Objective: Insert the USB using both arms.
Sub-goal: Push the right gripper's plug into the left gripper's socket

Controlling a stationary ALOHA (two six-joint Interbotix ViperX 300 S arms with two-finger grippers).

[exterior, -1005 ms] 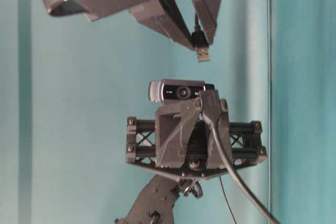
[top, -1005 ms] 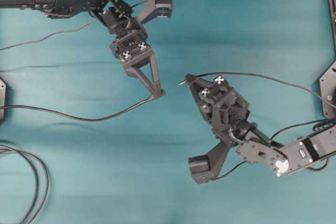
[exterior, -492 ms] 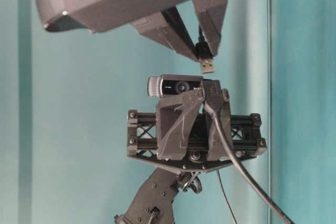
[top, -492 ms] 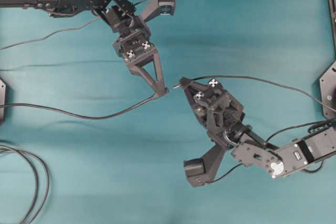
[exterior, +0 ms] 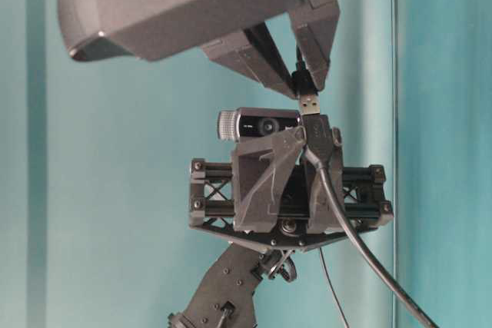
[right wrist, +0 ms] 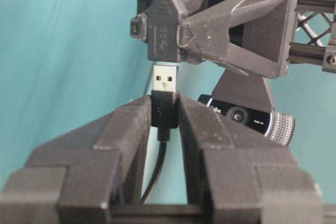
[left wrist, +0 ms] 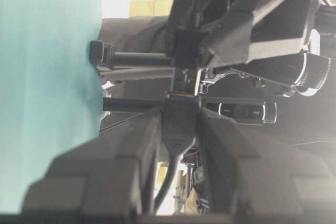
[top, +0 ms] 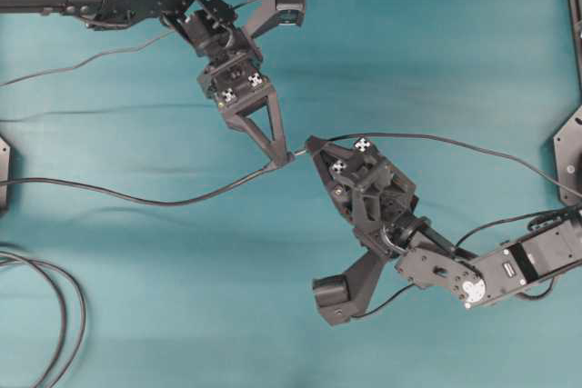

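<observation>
Over the teal bench [top: 455,43], the left tool [top: 283,160] is clenched on the dark socket [right wrist: 160,30] of its cable. Just beside it, the right tool [top: 311,144] grips the USB [right wrist: 165,95], silvery tip right at the socket's mouth.

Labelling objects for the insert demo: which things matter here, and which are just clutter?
Job: USB, socket, right gripper holding the USB, left gripper holding the socket.
Lying about: black cable loop at the overhead view's bottom left.
</observation>
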